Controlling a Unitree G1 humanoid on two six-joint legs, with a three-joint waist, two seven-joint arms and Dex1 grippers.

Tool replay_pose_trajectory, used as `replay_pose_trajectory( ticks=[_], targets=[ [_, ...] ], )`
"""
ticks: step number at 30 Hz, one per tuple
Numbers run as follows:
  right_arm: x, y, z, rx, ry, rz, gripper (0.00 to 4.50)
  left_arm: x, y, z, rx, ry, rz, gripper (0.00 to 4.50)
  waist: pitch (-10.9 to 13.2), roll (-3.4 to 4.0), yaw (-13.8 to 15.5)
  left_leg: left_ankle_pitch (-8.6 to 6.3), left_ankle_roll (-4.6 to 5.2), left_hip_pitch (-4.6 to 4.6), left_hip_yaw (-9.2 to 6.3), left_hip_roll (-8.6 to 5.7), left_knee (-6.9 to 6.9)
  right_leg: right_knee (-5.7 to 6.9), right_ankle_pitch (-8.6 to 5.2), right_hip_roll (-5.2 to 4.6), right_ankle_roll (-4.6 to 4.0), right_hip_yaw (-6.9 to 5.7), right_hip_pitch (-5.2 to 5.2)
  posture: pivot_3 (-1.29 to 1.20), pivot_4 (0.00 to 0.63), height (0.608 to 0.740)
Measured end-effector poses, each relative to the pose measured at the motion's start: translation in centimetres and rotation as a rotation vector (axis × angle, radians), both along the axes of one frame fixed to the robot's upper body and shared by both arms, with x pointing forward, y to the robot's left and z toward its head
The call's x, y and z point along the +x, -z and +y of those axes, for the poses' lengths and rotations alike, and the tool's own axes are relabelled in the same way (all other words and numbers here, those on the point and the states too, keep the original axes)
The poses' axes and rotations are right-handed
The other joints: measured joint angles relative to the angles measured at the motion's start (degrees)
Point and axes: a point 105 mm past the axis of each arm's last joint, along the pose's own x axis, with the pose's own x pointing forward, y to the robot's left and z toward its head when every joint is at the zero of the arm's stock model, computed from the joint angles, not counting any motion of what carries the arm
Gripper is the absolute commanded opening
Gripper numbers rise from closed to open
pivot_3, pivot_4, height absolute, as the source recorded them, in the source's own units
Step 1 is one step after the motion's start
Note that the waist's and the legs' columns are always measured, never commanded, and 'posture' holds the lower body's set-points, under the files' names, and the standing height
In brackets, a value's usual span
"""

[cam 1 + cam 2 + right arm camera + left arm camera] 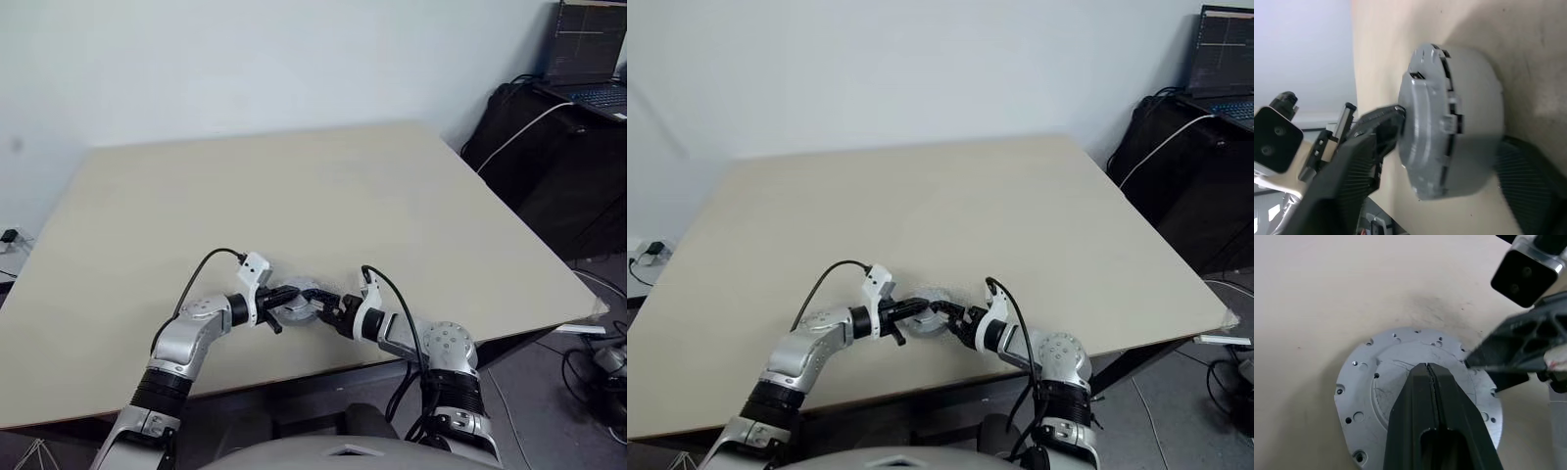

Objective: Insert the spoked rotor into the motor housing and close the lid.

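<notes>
**Two pincers at the lid**

On the left, left pincer (1428,369) pressed tight together, tip resting on top of the grey lid (1366,387). Lid sitting on the motor housing (1476,112), near the front edge of the tan surface (323,186). On the right, right pincer (336,311) spread apart, one finger each side of the housing.
</notes>
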Motion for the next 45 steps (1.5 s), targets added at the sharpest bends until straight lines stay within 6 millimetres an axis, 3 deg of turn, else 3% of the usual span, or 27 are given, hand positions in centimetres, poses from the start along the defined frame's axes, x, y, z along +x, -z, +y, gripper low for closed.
replay_pose_trajectory(
  ticks=[4,6,22,28,34,40,45],
  targets=[
    [-0.5,-0.1,0.3,0.011,-0.036,0.011,1.69,0.2,-0.1,0.4,0.002,-0.019,-0.006,0.00,0.0,0.01,0.0,0.01,-0.01,0.04,-0.02,0.02,0.00,0.01,-0.02,0.00,-0.03,-0.01,0.00,0.00,0.000,0.740],
    [-0.6,0.0,0.4,0.007,-0.044,0.019,1.33,0.1,-0.1,0.4,-0.002,-0.020,-0.004,0.00,0.0,0.02,0.1,0.01,-0.01,0.03,-0.01,0.00,0.00,0.01,-0.02,-0.02,-0.04,-0.01,-0.01,0.00,0.000,0.740],
    [-0.8,0.0,0.4,0.005,-0.050,0.021,1.32,-1.1,-0.2,0.4,-0.063,-0.082,-0.010,0.00,0.0,0.04,0.1,0.01,-0.01,0.00,0.00,0.00,-0.05,-0.02,-0.01,-0.03,-0.01,0.01,-0.01,0.00,0.000,0.740],
    [-0.7,-0.4,0.3,0.008,-0.040,0.000,1.31,-1.2,-1.6,0.6,-0.171,-0.280,-0.057,0.00,0.1,-0.05,0.5,0.01,-0.01,-0.30,-0.01,-0.02,-0.05,-0.03,-0.01,-0.12,-0.01,0.02,-0.11,0.00,0.000,0.740],
    [-0.7,-0.5,0.4,0.017,-0.040,0.001,1.31,-0.4,-4.4,4.3,-0.275,-0.599,-0.109,0.00,0.1,-0.06,0.8,-0.01,-0.03,-0.42,-0.01,-0.03,-0.14,-0.07,-0.01,-0.14,-0.01,0.00,-0.22,0.00,0.000,0.740],
    [-0.6,-1.0,0.4,0.049,-0.033,-0.009,1.31,-3.2,-4.2,5.4,-0.510,-0.766,0.041,0.00,0.2,-0.14,1.0,-0.04,0.00,-0.53,-0.01,-0.07,-0.12,-0.17,-0.09,-0.18,-0.15,-0.05,-0.24,0.00,0.000,0.740],
    [-0.1,-2.6,0.2,0.097,-0.007,-0.062,1.31,-6.4,-1.9,5.0,-0.641,-0.846,0.265,0.00,0.4,-0.19,1.0,-0.04,0.01,-0.54,-0.06,-0.06,-0.05,-0.15,-0.20,-0.13,-0.29,-0.15,-0.23,0.00,0.000,0.740]
  ],
)
